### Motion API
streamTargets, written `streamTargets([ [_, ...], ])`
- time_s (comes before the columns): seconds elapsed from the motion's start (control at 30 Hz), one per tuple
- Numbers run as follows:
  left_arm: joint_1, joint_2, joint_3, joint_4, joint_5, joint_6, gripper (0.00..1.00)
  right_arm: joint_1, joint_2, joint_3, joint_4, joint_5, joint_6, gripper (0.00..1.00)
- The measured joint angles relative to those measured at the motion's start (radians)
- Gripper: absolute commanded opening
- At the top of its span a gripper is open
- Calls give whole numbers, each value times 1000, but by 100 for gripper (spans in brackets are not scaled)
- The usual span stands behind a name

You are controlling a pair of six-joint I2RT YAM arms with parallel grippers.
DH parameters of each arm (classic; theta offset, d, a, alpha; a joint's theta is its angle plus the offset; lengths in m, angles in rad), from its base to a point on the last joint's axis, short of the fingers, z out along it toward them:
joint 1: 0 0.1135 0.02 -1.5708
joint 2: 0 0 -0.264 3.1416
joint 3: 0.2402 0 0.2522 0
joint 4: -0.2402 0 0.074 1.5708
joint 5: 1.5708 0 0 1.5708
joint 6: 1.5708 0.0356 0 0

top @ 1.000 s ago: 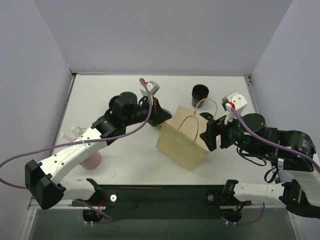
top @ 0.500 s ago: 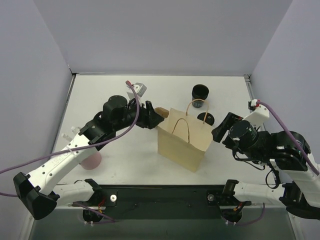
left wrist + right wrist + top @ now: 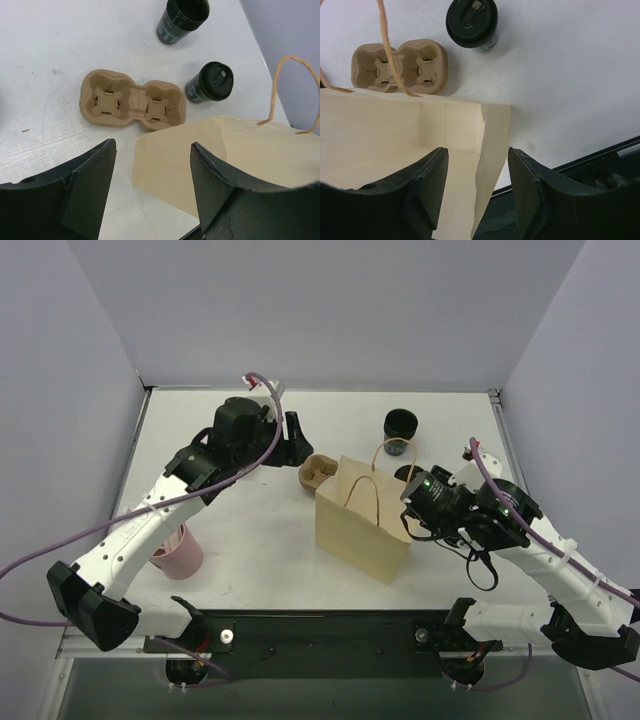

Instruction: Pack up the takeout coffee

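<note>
The takeout coffee (image 3: 212, 82), a small black cup with a black lid (image 3: 471, 22), stands on the table behind the open paper bag (image 3: 365, 515). A brown pulp carrier (image 3: 132, 100) with two empty wells lies beside it, at the bag's far left corner (image 3: 318, 472). My left gripper (image 3: 153, 145) hangs open and empty above the table, back from the bag's left side (image 3: 298, 440). My right gripper (image 3: 477, 150) is open at the bag's right end, one finger inside and one outside the bag's side wall (image 3: 492, 145).
A stack of lidless black cups (image 3: 400, 425) stands at the back behind the coffee. A pink cup (image 3: 178, 552) stands at the near left under my left arm. The bag's twine handles (image 3: 385, 45) arch over its mouth.
My left gripper has opened, let go of the bag and drawn back to the far left, uncovering the carrier. My right arm has swung in to the bag's right wall, its jaws narrowing.
</note>
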Motion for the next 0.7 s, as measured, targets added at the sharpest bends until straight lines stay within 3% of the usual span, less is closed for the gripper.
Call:
streamTargets([
  [0.13,2,107,102,-74,-27,15,68,-24,-21,-61,0,-7,-15,44],
  [0.27,2,178,143,-112,-42,24,68,-43,-48,-116,0,-20,-38,11],
  [0.33,2,196,150,-132,-46,27,67,-48,-65,-134,2,-25,-50,2],
  [0.7,-104,330,205,-134,-103,55,67,-74,-193,-164,1,-43,-137,0],
])
